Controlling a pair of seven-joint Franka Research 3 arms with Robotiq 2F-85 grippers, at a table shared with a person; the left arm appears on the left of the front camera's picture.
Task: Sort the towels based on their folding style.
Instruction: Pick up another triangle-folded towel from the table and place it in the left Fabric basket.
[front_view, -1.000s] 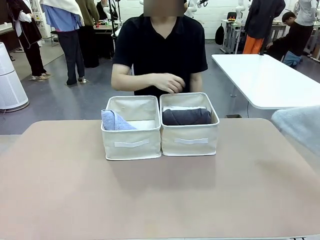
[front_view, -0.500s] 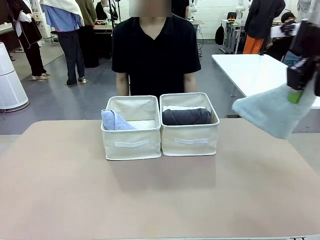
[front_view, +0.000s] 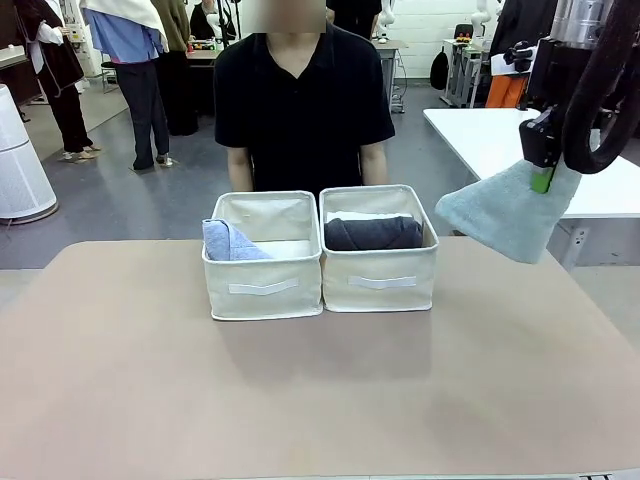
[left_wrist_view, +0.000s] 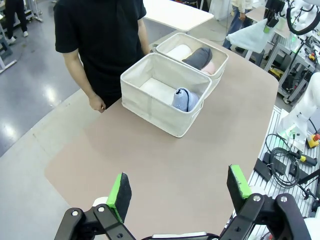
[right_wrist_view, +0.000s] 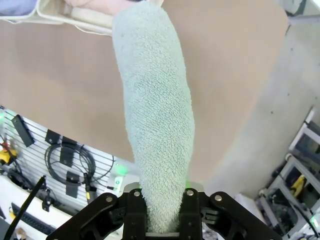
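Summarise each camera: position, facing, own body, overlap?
Front: fixed between arms, faces across the table at the person; right gripper holds the grey-green towel.
Left wrist: high over the table, looks down at both bins; open left gripper below.
Right wrist: looks along its shut gripper down the towel.
Shared: front and left wrist show bins, person, towel.

The left gripper (left_wrist_view: 179, 189) is hovering over the table (left_wrist_view: 150, 165), jaws spread wide. A lavender-blue towel (left_wrist_view: 184, 99) is lying in the nearer bin (left_wrist_view: 160, 112). Three rolled towels (left_wrist_view: 199, 57) are resting in the farther bin (left_wrist_view: 217, 75).
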